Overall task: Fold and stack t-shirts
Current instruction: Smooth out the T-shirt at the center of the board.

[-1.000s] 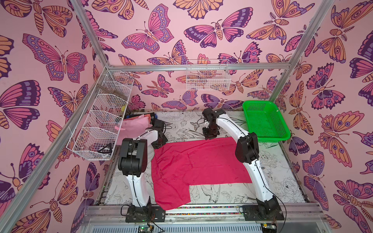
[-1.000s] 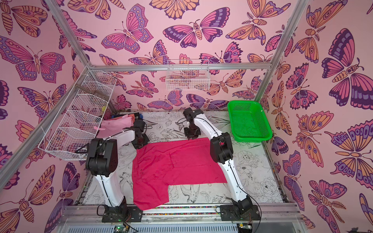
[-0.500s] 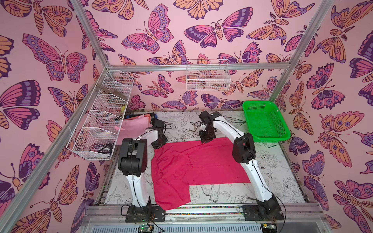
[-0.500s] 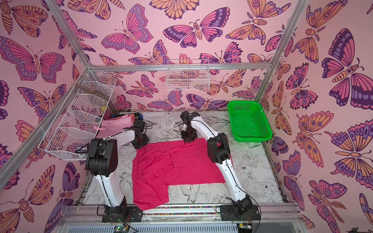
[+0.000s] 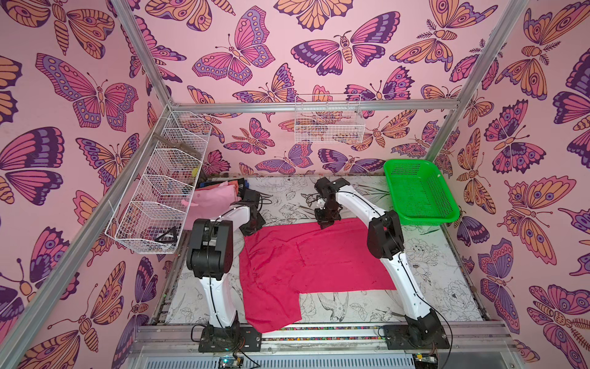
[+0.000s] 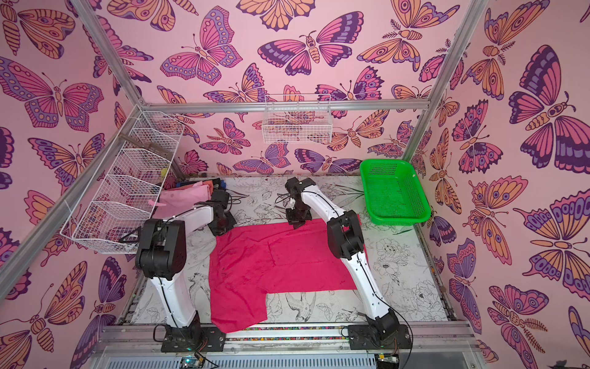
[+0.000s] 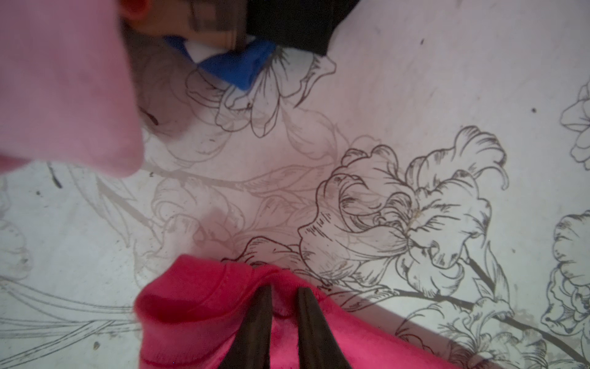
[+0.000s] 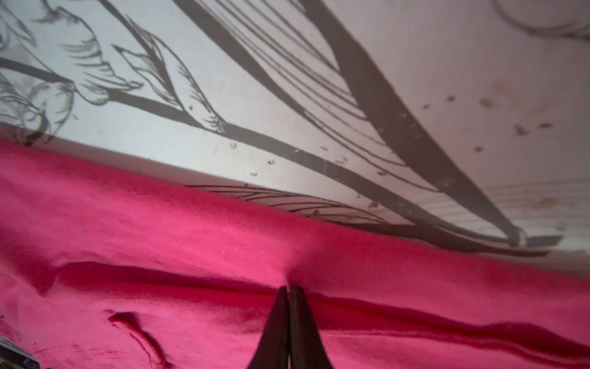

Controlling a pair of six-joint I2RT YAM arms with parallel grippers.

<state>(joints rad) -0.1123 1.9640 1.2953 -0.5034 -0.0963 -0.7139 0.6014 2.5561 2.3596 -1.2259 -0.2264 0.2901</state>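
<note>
The left arm (image 5: 220, 297) and right arm (image 5: 412, 287) are alike: smooth white link shells joined by bulky, rounded black joint housings (image 5: 209, 246), each arm rising from a flat black base plate (image 5: 230, 335). A thin black cable (image 5: 406, 278) runs along the white shells. The left gripper (image 7: 284, 289) and right gripper (image 8: 289, 287) have dark, flat fingers (image 7: 260, 326) tapering to narrow tips.

There are two robot arms: the left arm (image 5: 218, 297) and the right arm (image 5: 412, 287). One red shirt (image 5: 303, 262) lies in the middle. One pink shirt (image 5: 214, 196) lies at 10 o'clock. One green basket (image 5: 427, 219) sits at 2 o'clock. There are two white wire racks: the long rack (image 5: 159, 198) and the small rack (image 5: 329, 124).
</note>
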